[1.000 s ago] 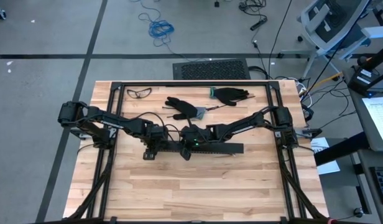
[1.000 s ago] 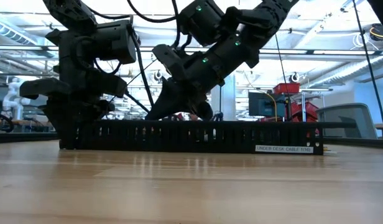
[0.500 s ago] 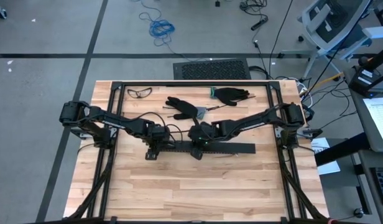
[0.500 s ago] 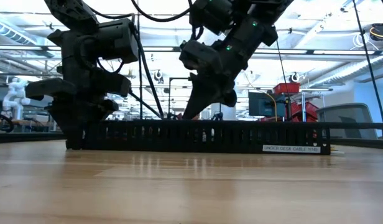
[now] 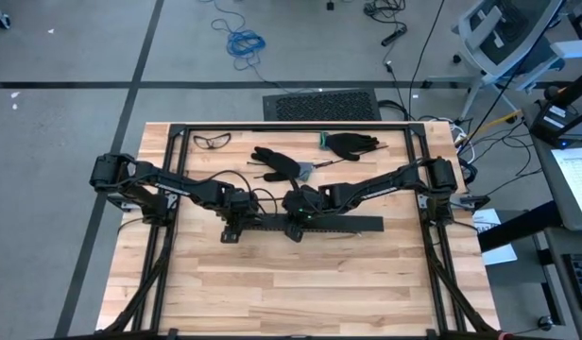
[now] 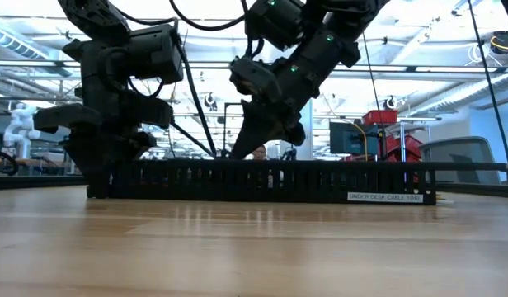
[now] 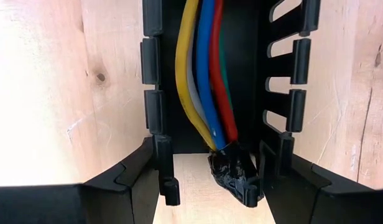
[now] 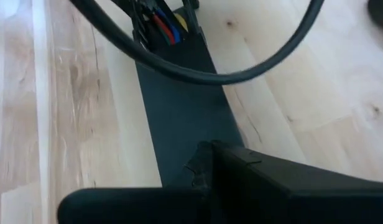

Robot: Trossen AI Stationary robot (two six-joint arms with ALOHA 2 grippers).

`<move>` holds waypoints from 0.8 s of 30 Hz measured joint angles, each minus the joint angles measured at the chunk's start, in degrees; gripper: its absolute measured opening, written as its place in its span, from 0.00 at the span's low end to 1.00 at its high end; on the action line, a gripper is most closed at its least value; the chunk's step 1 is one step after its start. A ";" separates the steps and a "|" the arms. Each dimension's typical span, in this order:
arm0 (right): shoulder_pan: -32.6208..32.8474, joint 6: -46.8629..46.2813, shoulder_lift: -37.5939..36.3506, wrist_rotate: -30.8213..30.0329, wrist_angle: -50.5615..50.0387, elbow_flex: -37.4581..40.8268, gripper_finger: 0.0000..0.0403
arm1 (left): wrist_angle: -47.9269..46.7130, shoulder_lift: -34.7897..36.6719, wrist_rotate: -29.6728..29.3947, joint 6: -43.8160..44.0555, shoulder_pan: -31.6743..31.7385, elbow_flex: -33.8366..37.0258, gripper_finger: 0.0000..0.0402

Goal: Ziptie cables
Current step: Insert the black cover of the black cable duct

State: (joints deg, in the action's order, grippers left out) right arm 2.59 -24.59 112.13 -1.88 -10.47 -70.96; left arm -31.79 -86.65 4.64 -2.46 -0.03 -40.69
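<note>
Down at the slotted tray's [image 5: 315, 225] left end, our left gripper [image 7: 207, 186] straddled both walls, jaws spread, steadying it so the cables [image 7: 204, 81] stayed inside the channel, while our shut right gripper [image 5: 296, 229] pressed mid-tray.

The pale wooden worktop [image 5: 300, 274] is seen from straight overhead and level from its edge. The long black slotted plastic channel [image 6: 270, 181] is shared, viewed closely by both wrist cameras.

Slotted tray [image 5: 343, 224] walls hem the cables [image 7: 204, 81] on both sides; the tray's top is open only at its left part.
</note>
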 joint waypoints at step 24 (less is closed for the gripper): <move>-2.54 0.18 9.80 3.40 9.45 -13.03 0.00 | 0.95 -0.01 -0.24 -0.97 0.00 0.09 0.58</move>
State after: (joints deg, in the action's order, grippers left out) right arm 0.05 -24.41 121.93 1.51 -1.02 -83.99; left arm -30.84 -86.66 4.40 -3.43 -0.03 -40.60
